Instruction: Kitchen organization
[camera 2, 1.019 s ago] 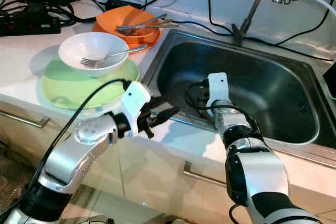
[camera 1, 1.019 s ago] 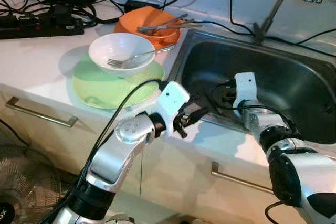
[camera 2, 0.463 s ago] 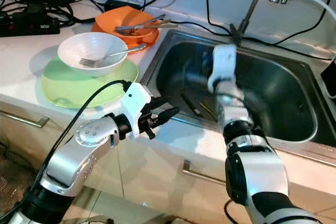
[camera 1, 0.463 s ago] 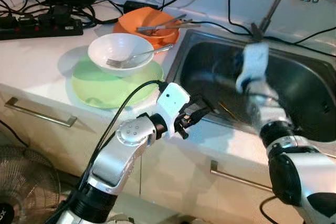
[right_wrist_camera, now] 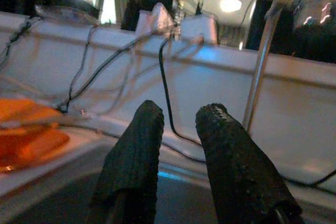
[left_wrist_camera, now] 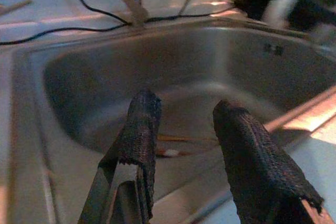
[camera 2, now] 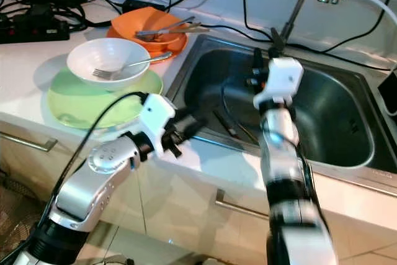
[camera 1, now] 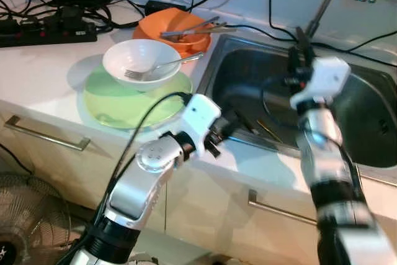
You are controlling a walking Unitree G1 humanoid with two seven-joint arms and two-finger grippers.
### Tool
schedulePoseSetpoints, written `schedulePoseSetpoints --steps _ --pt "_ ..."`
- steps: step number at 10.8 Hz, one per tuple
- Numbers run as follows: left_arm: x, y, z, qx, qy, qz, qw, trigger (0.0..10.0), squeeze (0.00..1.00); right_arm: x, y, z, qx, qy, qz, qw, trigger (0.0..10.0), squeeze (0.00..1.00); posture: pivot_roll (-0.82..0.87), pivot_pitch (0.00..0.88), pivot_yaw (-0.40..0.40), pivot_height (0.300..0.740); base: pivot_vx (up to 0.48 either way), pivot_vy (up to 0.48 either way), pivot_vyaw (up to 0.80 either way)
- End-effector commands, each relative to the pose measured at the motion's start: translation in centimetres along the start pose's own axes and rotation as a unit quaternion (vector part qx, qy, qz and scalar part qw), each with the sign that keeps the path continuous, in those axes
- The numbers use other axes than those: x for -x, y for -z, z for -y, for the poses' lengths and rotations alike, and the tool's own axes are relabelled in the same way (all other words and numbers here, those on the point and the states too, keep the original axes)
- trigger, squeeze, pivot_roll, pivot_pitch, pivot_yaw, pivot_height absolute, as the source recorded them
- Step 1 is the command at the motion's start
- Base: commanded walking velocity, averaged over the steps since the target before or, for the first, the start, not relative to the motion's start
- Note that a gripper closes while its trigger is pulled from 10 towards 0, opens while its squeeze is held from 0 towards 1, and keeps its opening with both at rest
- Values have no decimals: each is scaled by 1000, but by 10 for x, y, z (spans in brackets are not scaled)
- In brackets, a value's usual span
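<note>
Stainless steel is what you work over: the sink point(camera 1: 366, 147) is the biggest thing in front of you, and at its bottom lie a couple of thin sticks, probably chopsticks point(camera 1: 257, 127), dark and too small to name for certain. Light, stiff and likely wet, they would roll and slip, so pinch them across the middle, not at a tip.

On the counter, the green plate point(camera 1: 121, 100) carries the white bowl point(camera 1: 141, 63), with a fork point(camera 1: 162, 66) resting inside. Both dishes look hard, glossy and breakable; take each by its rim, and lift the fork out first.

Behind them, the orange dish point(camera 1: 177, 34) holds more cutlery.

Your left gripper point(left_wrist_camera: 181, 129) hovers at the sink's near edge, fingers spread and empty. Your right gripper point(right_wrist_camera: 176, 135) is raised above the basin, fingers slightly apart, holding nothing.
</note>
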State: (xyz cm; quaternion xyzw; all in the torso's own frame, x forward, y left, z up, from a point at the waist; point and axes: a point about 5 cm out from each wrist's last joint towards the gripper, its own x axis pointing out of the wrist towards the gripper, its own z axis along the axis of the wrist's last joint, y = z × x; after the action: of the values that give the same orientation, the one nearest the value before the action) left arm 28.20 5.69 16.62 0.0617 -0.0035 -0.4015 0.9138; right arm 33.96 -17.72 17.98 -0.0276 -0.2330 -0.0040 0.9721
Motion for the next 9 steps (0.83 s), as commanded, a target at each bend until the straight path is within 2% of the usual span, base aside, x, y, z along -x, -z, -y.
schedulePoseSetpoints --steps 1,3,6,8,9 --pt "-2 -4 -2 -6 -9 10 1000 10000 0 8 -6 -1 -12 5 8 1000 10000 0 45 28 -95 740 0 0 0" --pt "-3 -4 -5 -10 -19 14 1000 10000 0 45 -4 -11 -24 1 -12 1000 10000 0 36 24 -89 740 0 0 0" --pt "-3 -5 -9 -10 -35 22 999 10000 0 80 -5 -13 -17 4 -44 999 10000 0 32 24 -87 740 0 0 0" --pt "-4 -7 -13 -16 -52 34 998 10000 0 82 -3 -14 -16 10 -58 998 10000 0 31 21 -87 740 0 0 0" --pt "-3 -14 -19 -60 -81 51 994 10000 0 80 -3 -16 -19 12 -61 998 10000 0 37 22 -89 740 0 0 0"
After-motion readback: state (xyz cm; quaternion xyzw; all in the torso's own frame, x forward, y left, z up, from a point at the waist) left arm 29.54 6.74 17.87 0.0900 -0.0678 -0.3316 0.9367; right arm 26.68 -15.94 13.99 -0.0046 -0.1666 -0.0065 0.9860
